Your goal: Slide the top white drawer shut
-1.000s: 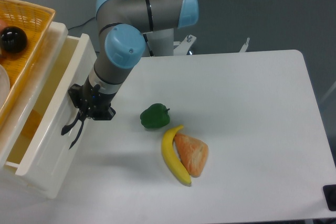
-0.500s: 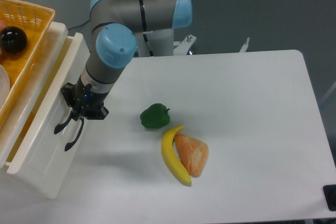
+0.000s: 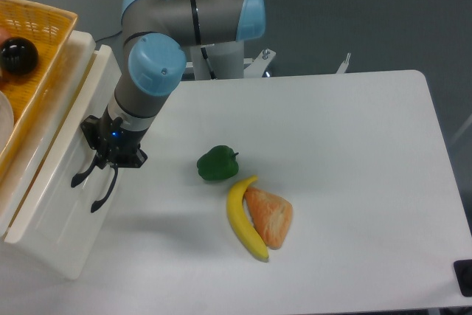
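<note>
**Gripper against the top drawer front, drawer nearly shut**

White tabletop [image 3: 332, 145] fills most of your view, with a grey wall behind it. At your left edge stands the white cabinet [image 3: 82, 43], and the top white drawer [image 3: 63, 204] projects from it only a little; a thin strip of its interior shows between its front panel and the cabinet body. The glossy front panel faces the table, slanting from upper right to lower left in the picture.

Your gripper [image 3: 92, 186] sits right against that front panel, about midway along it. Its two dark fingers [image 3: 80, 177] point down and left, spread a little apart, with nothing held between them. You can tell the fingers from the drawer's white front at this spot, since they are dark. The arm's blue-capped wrist joint [image 3: 156, 66] rises above and to the right of the gripper.

On top of the cabinet you see a yellow woven basket [image 3: 44, 16] with a black ball [image 3: 18, 55] in it.

On the table, well apart from the drawer, lie a green bell pepper [image 3: 217, 164], a banana [image 3: 243, 219] and a piece of bread [image 3: 271, 215], the bread touching the banana's inner curve.
</note>
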Controlling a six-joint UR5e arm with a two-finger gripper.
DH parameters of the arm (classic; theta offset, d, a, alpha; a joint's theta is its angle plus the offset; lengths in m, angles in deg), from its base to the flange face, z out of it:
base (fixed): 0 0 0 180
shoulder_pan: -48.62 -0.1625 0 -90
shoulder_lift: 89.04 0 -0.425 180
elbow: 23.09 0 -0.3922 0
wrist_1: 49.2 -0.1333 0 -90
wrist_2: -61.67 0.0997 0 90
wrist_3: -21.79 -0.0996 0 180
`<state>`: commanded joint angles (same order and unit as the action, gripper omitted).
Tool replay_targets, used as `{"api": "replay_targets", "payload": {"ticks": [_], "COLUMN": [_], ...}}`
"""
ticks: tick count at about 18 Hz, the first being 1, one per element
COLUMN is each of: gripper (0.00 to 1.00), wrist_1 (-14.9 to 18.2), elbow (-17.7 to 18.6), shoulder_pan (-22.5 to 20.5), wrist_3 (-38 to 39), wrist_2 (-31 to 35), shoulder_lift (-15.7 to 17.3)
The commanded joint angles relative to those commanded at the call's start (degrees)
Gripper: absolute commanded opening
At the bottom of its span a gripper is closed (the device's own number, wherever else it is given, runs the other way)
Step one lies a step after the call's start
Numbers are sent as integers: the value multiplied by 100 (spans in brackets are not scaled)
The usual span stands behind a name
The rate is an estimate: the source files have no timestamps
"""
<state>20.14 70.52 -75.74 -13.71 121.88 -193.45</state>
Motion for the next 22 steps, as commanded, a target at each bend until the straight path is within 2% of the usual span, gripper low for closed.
{"api": "replay_targets", "payload": {"ticks": [16, 18, 20, 22], "gripper": [5, 14, 33, 40], "wrist_1": [-9, -17, -18, -18], "elbow": [-18, -35, -35, -35], "shoulder_pan": [53, 53, 36, 9], "wrist_3": [-9, -18, -53, -79], "wrist_2": [-44, -44, -35, -26], "shoulder_lift": [-17, -44, -53, -62]}}
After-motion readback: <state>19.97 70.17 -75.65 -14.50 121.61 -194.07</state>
